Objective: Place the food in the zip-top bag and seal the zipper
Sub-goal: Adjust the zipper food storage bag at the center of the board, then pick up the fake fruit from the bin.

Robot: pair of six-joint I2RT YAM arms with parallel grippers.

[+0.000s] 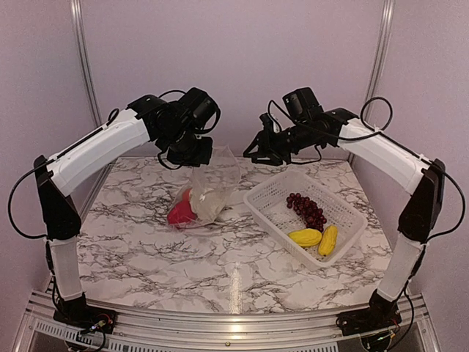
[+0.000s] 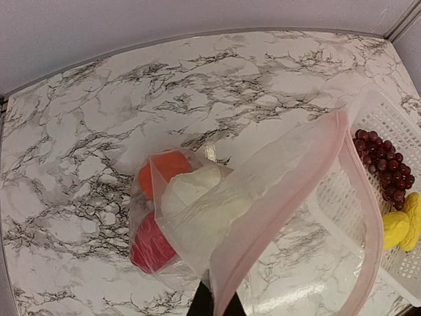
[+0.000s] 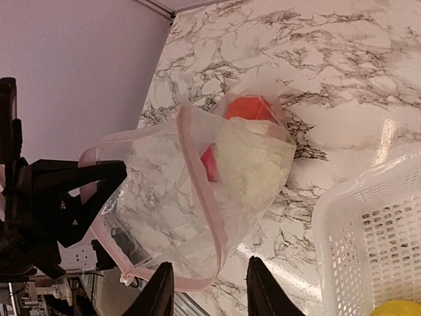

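The clear zip-top bag (image 1: 217,176) hangs over the marble table, its bottom resting on the top. My left gripper (image 2: 217,304) is shut on its pink zipper (image 2: 309,184) strip and holds the mouth up. Inside lie food pieces: white cauliflower (image 2: 191,187), an orange fruit (image 2: 164,166) and a red piece (image 2: 150,242). My right gripper (image 3: 210,293) is open, and the bag's rim (image 3: 197,178) is clear of its fingers (image 3: 161,289). The grape bunch (image 1: 308,209) and two yellow pieces (image 1: 305,237) lie in the basket.
A white lattice basket (image 1: 271,192) stands right of the bag, close against it. Pale walls and aluminium posts close in the back and sides. My left arm's black wrist (image 3: 52,197) sits at the left of the bag's mouth in the right wrist view.
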